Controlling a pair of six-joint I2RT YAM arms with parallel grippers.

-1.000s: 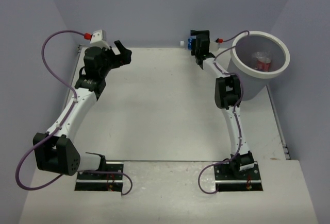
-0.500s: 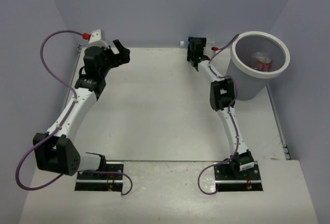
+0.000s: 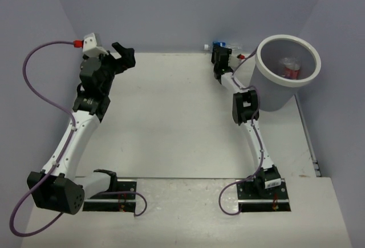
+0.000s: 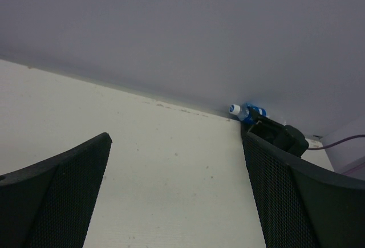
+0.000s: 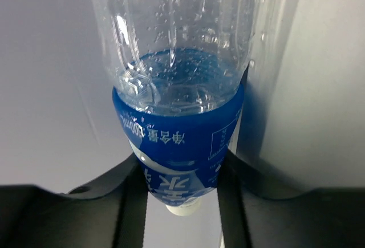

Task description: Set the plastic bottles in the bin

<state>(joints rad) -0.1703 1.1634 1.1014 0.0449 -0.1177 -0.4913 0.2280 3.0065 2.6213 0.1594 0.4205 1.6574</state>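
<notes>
Your right hand, at one o'clock on the worktop, clamps a blue-labelled bottle; your left hand gapes apart.

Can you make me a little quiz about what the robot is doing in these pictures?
1. True or false: the left hand is holding a bottle.
2. The right hand is closed on a clear bottle. What colour is its label? A red, B blue, C green.
3. Fill the gap: the red-labelled bottle lies inside the white ____.

Key: 1 false, it is open and empty. 2 B. 3 bin.
</notes>
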